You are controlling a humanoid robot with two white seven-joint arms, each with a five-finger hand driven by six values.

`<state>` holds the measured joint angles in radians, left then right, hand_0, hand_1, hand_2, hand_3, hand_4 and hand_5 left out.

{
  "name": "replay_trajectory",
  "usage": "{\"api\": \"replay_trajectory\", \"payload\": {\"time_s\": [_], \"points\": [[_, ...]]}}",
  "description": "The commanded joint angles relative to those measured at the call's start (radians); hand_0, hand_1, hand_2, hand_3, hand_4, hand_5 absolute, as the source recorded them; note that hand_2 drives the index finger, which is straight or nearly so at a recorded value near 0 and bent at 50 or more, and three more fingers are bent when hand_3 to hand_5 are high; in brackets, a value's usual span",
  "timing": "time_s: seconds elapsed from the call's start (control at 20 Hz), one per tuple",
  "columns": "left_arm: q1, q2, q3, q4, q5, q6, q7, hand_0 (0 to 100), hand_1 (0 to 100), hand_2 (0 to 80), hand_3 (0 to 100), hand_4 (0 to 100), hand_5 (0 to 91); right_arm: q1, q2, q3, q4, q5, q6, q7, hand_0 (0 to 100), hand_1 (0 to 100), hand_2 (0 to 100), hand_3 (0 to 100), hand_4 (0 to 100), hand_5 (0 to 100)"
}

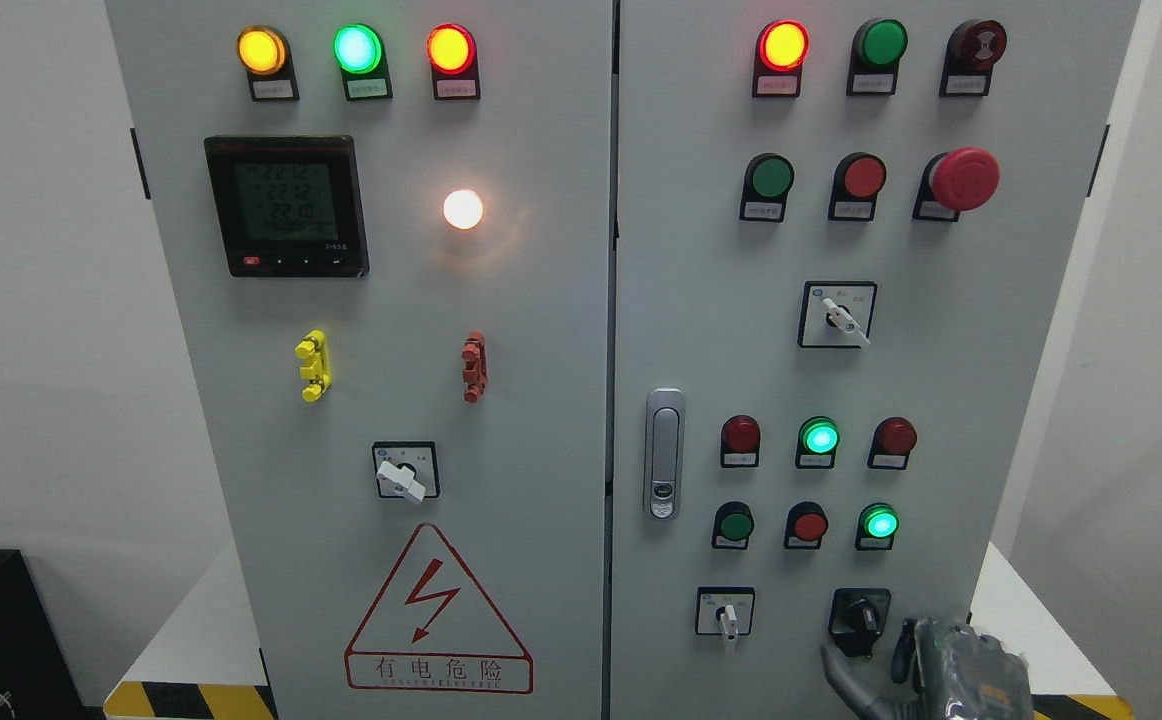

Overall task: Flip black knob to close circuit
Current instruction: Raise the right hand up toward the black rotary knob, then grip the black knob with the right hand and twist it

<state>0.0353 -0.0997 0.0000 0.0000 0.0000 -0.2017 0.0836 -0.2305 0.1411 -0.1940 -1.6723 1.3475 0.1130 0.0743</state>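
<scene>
Right hand at the black knob — lower right corner of the cabinet door.

The grey robotic right hand (941, 665) rises from the bottom edge, its fingers (846, 678) loosely curled and holding nothing — one dark finger just below the black rotary knob (861, 618), which lies up and left of the palm, its handle near upright, beside the small white selector switch (727, 615).

White platform (181, 640), lower frame: carries grey electrical cabinet (581, 300), standing upright; yellow-black hazard stripe (191, 698) along the platform's front edge.
</scene>
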Motion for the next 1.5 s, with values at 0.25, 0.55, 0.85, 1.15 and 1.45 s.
{"api": "replay_trajectory", "payload": {"time_s": [0.25,0.55,0.85,1.15,1.45], "points": [[0.000,0.000,-0.021,0.021,-0.021,0.001,0.001,0,0,0.0,0,0,0.0,-0.012,0.000,-0.030,0.011,-0.002,-0.001,-0.004,0,24,78,93,73,73],[0.000,0.000,-0.021,0.021,-0.021,0.001,0.001,0,0,0.0,0,0,0.0,-0.016,0.002,-0.031,0.011,-0.002,0.005,-0.004,0,25,78,93,73,73],[0.000,0.000,-0.021,0.021,-0.021,-0.001,0.001,0,0,0.0,0,0,0.0,-0.021,0.002,-0.035,0.011,-0.002,0.007,-0.004,0,26,77,93,73,73],[0.000,0.000,-0.021,0.021,-0.021,-0.001,0.001,0,0,0.0,0,0,0.0,-0.021,-0.001,-0.048,0.011,-0.004,0.007,-0.002,0,26,77,93,73,73],[0.000,0.000,-0.021,0.021,-0.021,-0.001,0.001,0,0,0.0,0,0,0.0,-0.023,-0.003,-0.050,0.011,-0.008,0.008,-0.001,0,26,77,93,73,73]]}}
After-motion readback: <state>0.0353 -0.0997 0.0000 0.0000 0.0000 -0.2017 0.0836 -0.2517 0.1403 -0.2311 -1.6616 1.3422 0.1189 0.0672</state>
